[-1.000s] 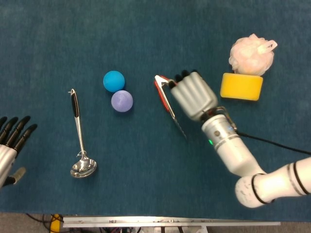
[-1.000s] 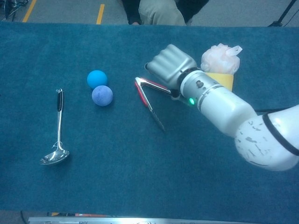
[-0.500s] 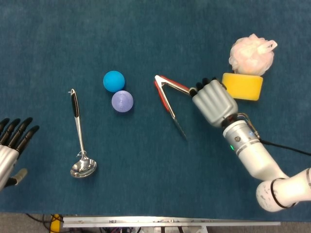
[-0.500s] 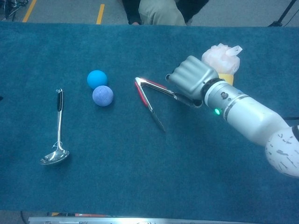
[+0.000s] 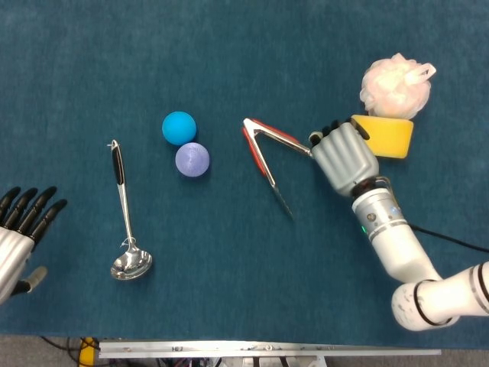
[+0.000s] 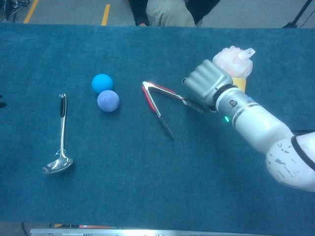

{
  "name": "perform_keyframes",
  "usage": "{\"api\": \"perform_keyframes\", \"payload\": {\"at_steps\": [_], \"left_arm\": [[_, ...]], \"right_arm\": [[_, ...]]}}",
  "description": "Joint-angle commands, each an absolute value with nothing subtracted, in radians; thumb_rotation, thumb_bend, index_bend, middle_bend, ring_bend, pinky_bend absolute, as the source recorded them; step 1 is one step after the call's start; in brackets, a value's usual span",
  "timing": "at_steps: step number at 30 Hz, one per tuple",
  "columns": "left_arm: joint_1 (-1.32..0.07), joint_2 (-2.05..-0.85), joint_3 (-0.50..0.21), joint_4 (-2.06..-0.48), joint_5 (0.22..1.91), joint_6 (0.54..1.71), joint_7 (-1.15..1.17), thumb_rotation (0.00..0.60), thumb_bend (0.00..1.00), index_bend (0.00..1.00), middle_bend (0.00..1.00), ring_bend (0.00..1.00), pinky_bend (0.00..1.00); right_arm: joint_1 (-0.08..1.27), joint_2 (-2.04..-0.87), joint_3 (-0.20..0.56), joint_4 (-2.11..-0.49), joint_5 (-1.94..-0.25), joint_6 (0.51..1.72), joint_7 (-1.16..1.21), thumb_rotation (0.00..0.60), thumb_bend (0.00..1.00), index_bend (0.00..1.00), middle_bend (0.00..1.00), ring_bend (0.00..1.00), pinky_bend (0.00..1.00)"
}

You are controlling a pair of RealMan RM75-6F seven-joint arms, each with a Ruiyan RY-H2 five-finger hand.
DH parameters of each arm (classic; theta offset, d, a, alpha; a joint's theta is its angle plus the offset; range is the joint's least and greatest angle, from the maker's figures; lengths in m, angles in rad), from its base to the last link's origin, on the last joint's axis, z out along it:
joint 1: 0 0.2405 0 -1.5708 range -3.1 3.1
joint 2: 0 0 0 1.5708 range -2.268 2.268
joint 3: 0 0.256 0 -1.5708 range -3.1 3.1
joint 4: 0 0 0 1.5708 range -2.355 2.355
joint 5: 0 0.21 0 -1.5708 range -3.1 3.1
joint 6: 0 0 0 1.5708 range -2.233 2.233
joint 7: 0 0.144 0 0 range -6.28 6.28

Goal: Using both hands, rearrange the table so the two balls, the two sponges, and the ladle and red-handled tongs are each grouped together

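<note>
**Tongs lie just left of the right hand, their hinge pointing away toward the balls**

A blue-carpeted bench [image 5: 229, 46] fills both views. On it, from the robot's left to its right, lie a ladle, two balls, a pair of tongs, and two sponges.

The right hand [image 5: 345, 157] sits beside the sponges, its fingers mostly open, only partly bent. Its fingertips touch or nearly touch the tip of the upper arm of the tongs [image 5: 266, 157]; whether it actually pinches that tip cannot be told from either view. The left hand [image 5: 19, 233] rests at the bench's near left edge, fingers spread and holding nothing, well apart from everything but nearest the ladle.

The tongs form a narrow V. The red-handled hinge end points up and to the left, toward the balls; the two arms splay toward the right hand and toward the near edge. The long axis runs diagonally.

The ladle [image 5: 124, 214] lies far left, handle away from the robot, bowl toward it, long axis nearly front to back. To pair them, the tongs likely need to travel leftward past the balls.

The blue ball [image 5: 179, 128] and purple ball [image 5: 192, 160] touch. The yellow sponge [image 5: 386, 136] touches the pink mesh sponge [image 5: 395, 86].
</note>
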State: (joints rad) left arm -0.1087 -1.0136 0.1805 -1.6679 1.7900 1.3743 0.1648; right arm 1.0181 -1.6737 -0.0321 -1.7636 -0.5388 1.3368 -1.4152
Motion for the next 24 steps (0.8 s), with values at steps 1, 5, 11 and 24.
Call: {"api": "perform_keyframes", "payload": {"at_steps": [1, 5, 11, 24], "left_arm": [[-0.109, -1.013, 0.18, -1.669, 1.79, 1.374, 0.165, 0.6, 0.22, 0.0, 0.0, 0.0, 0.03], [-0.112, -1.011, 0.18, -1.672, 1.792, 1.371, 0.164, 0.6, 0.22, 0.0, 0.0, 0.0, 0.03], [-0.113, -1.008, 0.18, -1.673, 1.791, 1.371, 0.162, 0.6, 0.22, 0.0, 0.0, 0.0, 0.03], [-0.113, -1.008, 0.182, -1.663, 1.794, 1.376, 0.148, 0.6, 0.22, 0.0, 0.0, 0.0, 0.03]], "right_arm": [[1.019, -1.697, -0.024, -1.736, -0.52, 1.332, -1.428, 0.6, 0.0, 0.26, 0.41, 0.36, 0.53], [1.021, -1.733, -0.011, -1.706, -0.498, 1.336, -1.442, 0.6, 0.0, 0.27, 0.41, 0.36, 0.54], [1.024, -1.787, 0.018, -1.675, -0.491, 1.369, -1.461, 0.6, 0.0, 0.28, 0.41, 0.37, 0.56], [1.022, -1.86, 0.065, -1.603, -0.461, 1.401, -1.505, 0.6, 0.0, 0.29, 0.43, 0.38, 0.57]]}}
